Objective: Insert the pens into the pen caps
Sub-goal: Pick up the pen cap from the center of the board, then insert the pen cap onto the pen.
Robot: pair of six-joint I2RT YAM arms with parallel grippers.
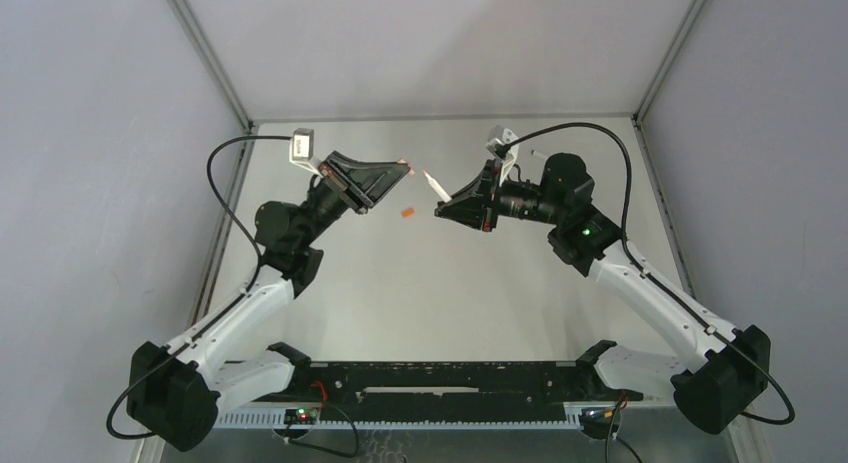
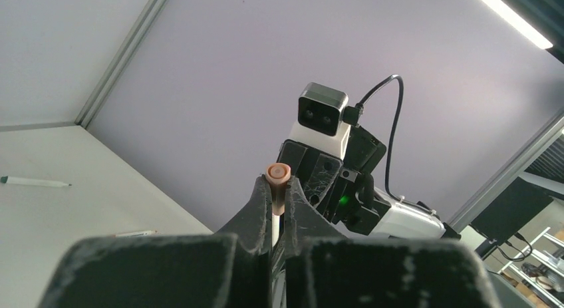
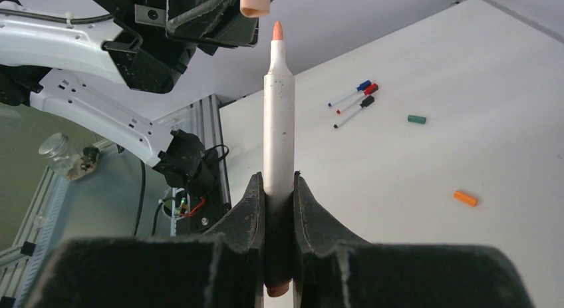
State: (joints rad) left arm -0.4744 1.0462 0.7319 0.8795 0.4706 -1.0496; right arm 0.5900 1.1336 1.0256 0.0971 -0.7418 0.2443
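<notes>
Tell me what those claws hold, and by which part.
The left gripper pinches a pinkish cap by its sides, open end out. The right gripper clamps a pen near its back end.

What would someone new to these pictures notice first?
In mid-air the right jaws clamp a white pen, its pinkish tip just short of a pinkish cap in the left jaws. On the table lie an orange cap, a green cap and three capped pens.
</notes>
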